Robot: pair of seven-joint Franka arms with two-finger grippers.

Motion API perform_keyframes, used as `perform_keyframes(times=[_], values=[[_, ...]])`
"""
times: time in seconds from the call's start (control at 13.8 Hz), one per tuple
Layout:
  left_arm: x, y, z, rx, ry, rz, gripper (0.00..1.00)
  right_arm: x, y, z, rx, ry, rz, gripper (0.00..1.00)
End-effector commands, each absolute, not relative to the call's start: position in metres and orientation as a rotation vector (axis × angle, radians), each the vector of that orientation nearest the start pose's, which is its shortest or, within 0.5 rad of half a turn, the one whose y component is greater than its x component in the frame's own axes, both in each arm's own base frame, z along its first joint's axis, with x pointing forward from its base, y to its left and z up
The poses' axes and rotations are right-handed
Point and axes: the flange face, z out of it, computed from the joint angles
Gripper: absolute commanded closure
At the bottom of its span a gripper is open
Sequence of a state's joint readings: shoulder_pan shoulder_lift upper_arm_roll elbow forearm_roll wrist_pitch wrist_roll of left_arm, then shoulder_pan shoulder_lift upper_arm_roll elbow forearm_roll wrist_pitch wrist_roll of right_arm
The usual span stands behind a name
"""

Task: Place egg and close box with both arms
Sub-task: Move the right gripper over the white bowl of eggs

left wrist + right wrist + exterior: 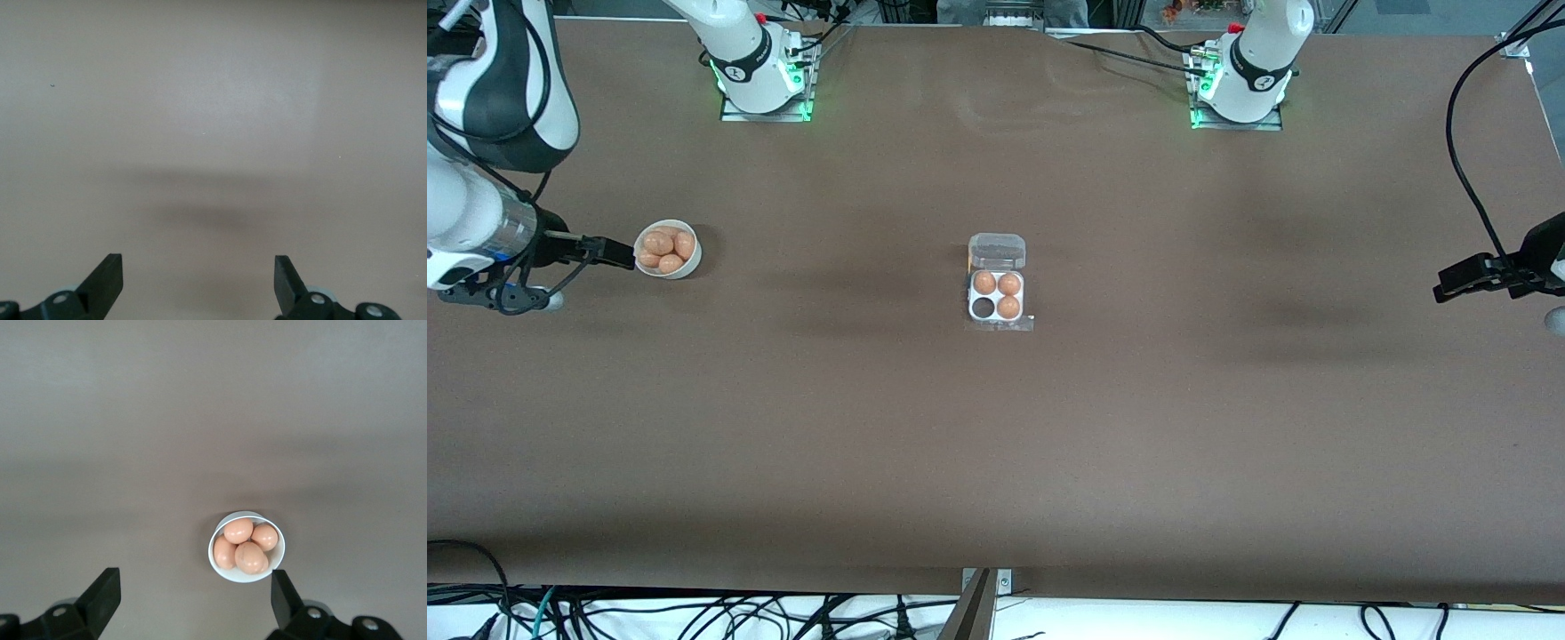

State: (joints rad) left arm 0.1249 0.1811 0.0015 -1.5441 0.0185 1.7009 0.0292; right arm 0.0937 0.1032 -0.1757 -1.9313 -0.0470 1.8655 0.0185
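The clear egg box [997, 307] lies open at the table's middle, its lid [997, 252] folded back toward the robots. Three orange-brown eggs [1008, 308] sit in its cups; one cup [983, 308] is empty. A round white bowl [668, 249] with several eggs [660, 242] stands toward the right arm's end; it also shows in the right wrist view [246, 547]. My right gripper [618, 252] is open and empty, high above the table, with the bowl well below it; the wrist view shows its fingers [193, 600] spread. My left gripper [1458, 282] is open and empty over bare table at the left arm's end [199, 273].
The brown table [996, 444] is wide, with the two arm bases [760, 67] along the edge by the robots. A black cable [1472, 178] hangs over the left arm's end. Cables lie below the table's edge nearest the front camera.
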Motion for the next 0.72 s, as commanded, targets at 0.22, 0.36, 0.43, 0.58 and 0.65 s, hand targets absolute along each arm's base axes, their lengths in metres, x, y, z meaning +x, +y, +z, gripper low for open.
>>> perform_keyframes(times=[0.22,0.36,0.43,0.58,0.65], values=[[0.612,0.086,0.549,-3.132,-0.121,0.03,0.0,0.489,-0.089,0.342,-3.166,0.088,0.13,0.0],[0.611,0.091,0.548,-3.134,-0.136,0.032,0.0,0.477,-0.11,0.314,-3.165,0.038,0.126,0.0],[0.612,0.091,0.548,-3.136,-0.136,0.032,0.0,0.475,-0.11,0.303,-3.166,0.019,0.141,0.0],[0.612,0.091,0.548,-3.136,-0.136,0.032,0.0,0.473,-0.111,0.288,-3.168,0.023,0.162,0.0],[0.612,0.091,0.549,-3.134,-0.136,0.03,0.0,0.473,-0.111,0.281,-3.167,0.022,0.184,0.0]])
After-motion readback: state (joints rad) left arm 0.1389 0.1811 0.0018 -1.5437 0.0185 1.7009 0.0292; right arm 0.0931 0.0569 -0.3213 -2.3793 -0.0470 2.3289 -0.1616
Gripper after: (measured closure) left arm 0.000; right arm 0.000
